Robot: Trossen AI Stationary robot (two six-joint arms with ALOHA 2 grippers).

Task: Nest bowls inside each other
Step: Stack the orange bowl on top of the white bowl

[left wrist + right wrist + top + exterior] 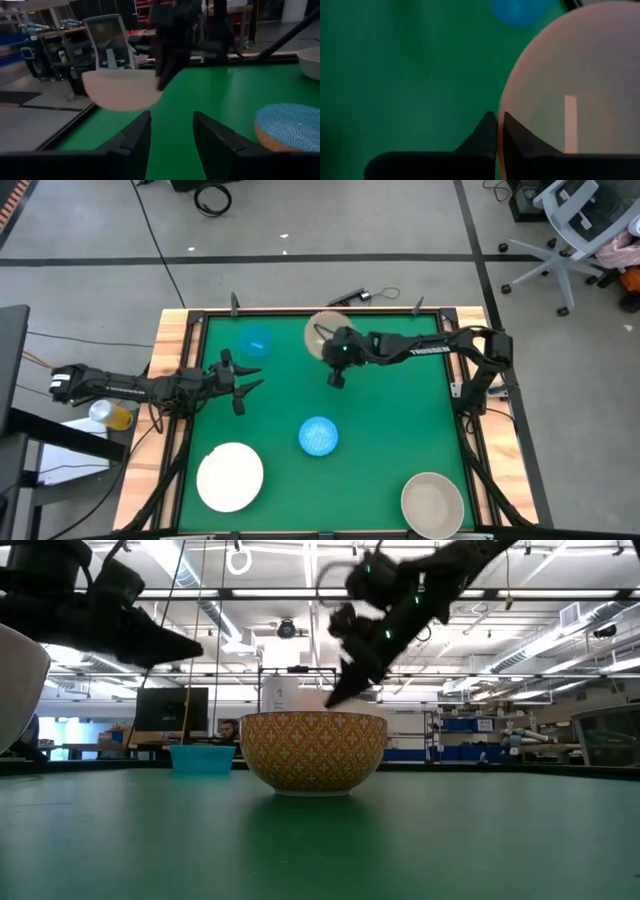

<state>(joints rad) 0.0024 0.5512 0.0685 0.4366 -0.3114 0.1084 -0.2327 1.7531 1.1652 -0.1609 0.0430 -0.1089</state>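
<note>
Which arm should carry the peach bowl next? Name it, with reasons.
Right. The right gripper is shut on the peach bowl rim at the far edge. The left gripper hangs open beside the blue bowl, holding nothing.

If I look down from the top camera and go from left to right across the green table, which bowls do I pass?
White bowl → plain blue bowl → patterned blue bowl → peach bowl → cream bowl.
</note>
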